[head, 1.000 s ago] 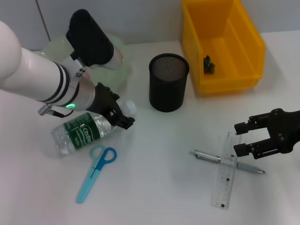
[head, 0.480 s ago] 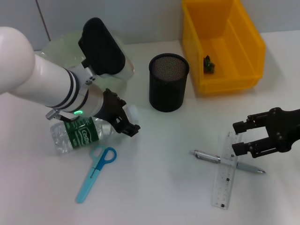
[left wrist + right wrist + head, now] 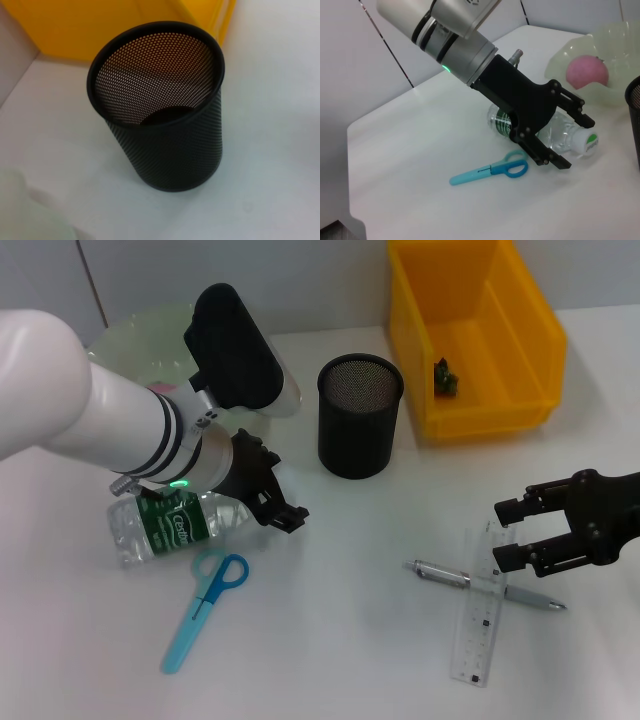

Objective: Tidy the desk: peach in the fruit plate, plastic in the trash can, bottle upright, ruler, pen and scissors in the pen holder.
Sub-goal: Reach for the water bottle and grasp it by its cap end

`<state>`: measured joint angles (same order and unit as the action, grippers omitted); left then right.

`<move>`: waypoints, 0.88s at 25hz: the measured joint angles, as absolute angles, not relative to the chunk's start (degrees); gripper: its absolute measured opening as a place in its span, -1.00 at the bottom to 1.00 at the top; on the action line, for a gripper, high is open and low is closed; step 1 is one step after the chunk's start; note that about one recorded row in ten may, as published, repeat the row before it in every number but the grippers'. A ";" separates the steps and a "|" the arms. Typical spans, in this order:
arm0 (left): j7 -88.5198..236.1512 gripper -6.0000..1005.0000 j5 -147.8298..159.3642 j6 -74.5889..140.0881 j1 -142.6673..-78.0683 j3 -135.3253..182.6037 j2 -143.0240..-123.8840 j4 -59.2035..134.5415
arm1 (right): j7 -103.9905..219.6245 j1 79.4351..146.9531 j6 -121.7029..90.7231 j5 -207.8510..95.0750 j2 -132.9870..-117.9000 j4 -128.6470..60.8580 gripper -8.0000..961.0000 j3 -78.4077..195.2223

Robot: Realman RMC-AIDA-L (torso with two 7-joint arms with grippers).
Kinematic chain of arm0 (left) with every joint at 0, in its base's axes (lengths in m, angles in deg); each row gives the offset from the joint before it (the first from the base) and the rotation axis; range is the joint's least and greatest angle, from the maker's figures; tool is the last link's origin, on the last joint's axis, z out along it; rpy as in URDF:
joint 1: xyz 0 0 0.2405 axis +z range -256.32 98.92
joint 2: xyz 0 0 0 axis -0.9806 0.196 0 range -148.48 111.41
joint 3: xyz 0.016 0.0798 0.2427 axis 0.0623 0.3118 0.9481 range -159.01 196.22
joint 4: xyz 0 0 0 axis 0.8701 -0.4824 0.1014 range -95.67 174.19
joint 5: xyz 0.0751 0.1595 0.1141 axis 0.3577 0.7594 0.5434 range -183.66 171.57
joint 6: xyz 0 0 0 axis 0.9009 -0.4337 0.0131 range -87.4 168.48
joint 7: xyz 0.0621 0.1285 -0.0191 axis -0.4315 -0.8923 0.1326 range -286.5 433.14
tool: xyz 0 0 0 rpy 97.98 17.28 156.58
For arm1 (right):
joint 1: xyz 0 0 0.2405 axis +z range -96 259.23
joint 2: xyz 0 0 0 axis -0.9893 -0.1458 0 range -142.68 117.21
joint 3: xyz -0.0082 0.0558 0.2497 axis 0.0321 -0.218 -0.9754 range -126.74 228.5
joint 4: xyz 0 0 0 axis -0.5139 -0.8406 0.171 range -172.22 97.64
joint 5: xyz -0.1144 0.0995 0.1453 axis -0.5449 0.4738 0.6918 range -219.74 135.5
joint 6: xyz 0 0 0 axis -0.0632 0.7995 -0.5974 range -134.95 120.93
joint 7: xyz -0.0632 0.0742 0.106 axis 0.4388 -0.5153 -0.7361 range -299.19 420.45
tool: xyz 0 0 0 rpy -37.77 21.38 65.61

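Observation:
A clear bottle (image 3: 160, 528) with a green label lies on its side at the left. My left gripper (image 3: 276, 490) is open, its fingers on either side of the bottle's (image 3: 559, 136) capped end. Blue scissors (image 3: 205, 605) lie just in front of the bottle. The black mesh pen holder (image 3: 360, 415) stands mid-table. My right gripper (image 3: 508, 533) hovers open over the top end of the clear ruler (image 3: 478, 610), which lies across the silver pen (image 3: 440, 575). A pink peach (image 3: 587, 72) sits in the pale green fruit plate (image 3: 565, 50). A dark scrap of plastic (image 3: 445, 378) lies in the yellow bin (image 3: 520, 310).
In the left wrist view, the pen holder (image 3: 160, 125) is close, with the yellow bin (image 3: 100, 25) behind it. A grey wall runs along the table's back edge. My left arm hides most of the fruit plate (image 3: 125, 340) in the head view.
My left arm has shifted slightly to the right, keeping its gripper at the bottle's capped end. The bottle has turned slightly. The right gripper has barely moved.

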<state>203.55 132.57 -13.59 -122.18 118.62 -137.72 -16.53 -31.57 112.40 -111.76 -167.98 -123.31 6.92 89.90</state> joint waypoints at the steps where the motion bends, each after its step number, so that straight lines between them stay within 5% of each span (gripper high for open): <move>1: 203.53 0.58 132.57 -13.39 -122.16 118.90 -137.72 -16.55 | -31.57 112.40 -111.73 -167.98 -123.31 6.92 0.57 89.90; 11: 203.46 0.58 133.20 -11.51 -122.02 121.04 -137.72 -16.14 | -31.57 112.27 -111.35 -167.98 -123.30 6.92 0.57 89.90; 14: 203.40 0.16 134.06 -11.01 -121.86 121.48 -137.72 -16.23 | -31.57 112.28 -111.33 -167.98 -123.29 6.92 0.57 89.90; 22: 203.39 -0.10 135.28 -10.18 -121.55 121.70 -137.72 -16.38 | -31.57 112.10 -111.22 -167.98 -123.30 6.92 0.57 89.90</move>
<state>203.39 135.28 -10.18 -121.55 121.70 -137.72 -16.38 -31.57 112.10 -111.22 -167.98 -123.30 6.92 89.90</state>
